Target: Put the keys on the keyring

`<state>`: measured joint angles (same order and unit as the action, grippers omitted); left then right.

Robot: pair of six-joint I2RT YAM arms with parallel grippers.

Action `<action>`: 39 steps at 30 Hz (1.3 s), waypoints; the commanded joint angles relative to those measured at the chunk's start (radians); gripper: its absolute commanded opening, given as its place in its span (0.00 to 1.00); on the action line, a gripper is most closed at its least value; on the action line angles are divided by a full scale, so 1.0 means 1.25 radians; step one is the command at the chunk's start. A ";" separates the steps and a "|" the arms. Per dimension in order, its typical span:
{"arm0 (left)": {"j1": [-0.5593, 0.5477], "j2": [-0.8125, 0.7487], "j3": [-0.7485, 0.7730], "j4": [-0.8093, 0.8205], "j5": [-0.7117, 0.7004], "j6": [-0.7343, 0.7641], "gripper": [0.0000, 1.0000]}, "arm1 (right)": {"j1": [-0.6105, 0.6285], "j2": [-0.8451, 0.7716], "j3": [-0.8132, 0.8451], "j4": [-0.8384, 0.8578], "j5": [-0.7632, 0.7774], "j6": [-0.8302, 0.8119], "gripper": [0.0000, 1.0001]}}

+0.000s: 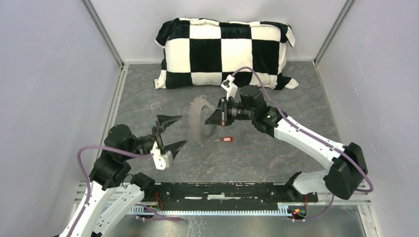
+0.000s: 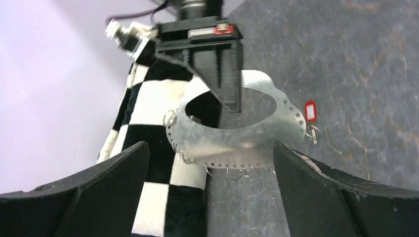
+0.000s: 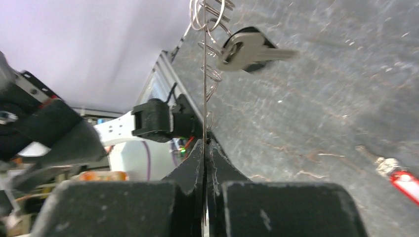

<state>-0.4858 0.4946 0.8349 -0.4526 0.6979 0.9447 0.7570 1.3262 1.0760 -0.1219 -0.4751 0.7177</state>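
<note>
while the right hand (image 1: 207, 120) pinches the keyring (image 1: 195, 116), the left hand (image 1: 183, 130) gapes wide (red key (image 1: 227, 139) lies apart).

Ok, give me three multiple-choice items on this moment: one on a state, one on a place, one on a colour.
1. The right end effector is: A) open B) shut on nothing C) shut on the keyring.
2. The red key is: A) threaded on the keyring B) lying on the table C) in the right end effector.
3. The cushion has checks of: A) red and white B) black and white C) blue and grey.
Key: 1 C, it pinches the ring's edge; 2 B, it lies on the grey surface beside the ring; 3 B, the top view shows those squares.
</note>
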 commanded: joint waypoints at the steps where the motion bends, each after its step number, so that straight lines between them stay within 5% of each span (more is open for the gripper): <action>1: 0.001 -0.008 -0.046 -0.157 0.099 0.393 1.00 | -0.010 0.020 -0.008 0.157 -0.162 0.153 0.00; 5: 0.001 -0.004 -0.072 -0.261 0.091 0.674 1.00 | -0.011 0.031 -0.013 0.181 -0.180 0.186 0.00; 12: 0.001 -0.029 -0.165 -0.183 0.112 0.904 0.99 | -0.011 0.038 -0.047 0.250 -0.196 0.258 0.00; 17: 0.001 -0.100 -0.289 0.083 0.132 0.913 0.90 | -0.011 0.040 -0.063 0.272 -0.198 0.284 0.00; 28: 0.001 -0.125 -0.399 0.331 0.137 0.939 0.48 | -0.007 0.040 -0.118 0.340 -0.211 0.358 0.00; 31: 0.001 -0.120 -0.397 0.345 0.147 0.929 0.33 | -0.007 0.040 -0.134 0.361 -0.217 0.369 0.00; 34: 0.001 -0.119 -0.392 0.346 0.167 0.921 0.06 | -0.006 0.040 -0.159 0.403 -0.220 0.391 0.04; 39: 0.001 -0.102 -0.305 0.179 0.199 0.850 0.02 | -0.006 0.045 -0.161 0.406 -0.235 0.354 0.28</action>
<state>-0.4847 0.3466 0.3424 -0.1329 0.8696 2.0468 0.7452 1.3781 0.8730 0.3351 -0.7437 1.1843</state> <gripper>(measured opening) 0.091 0.189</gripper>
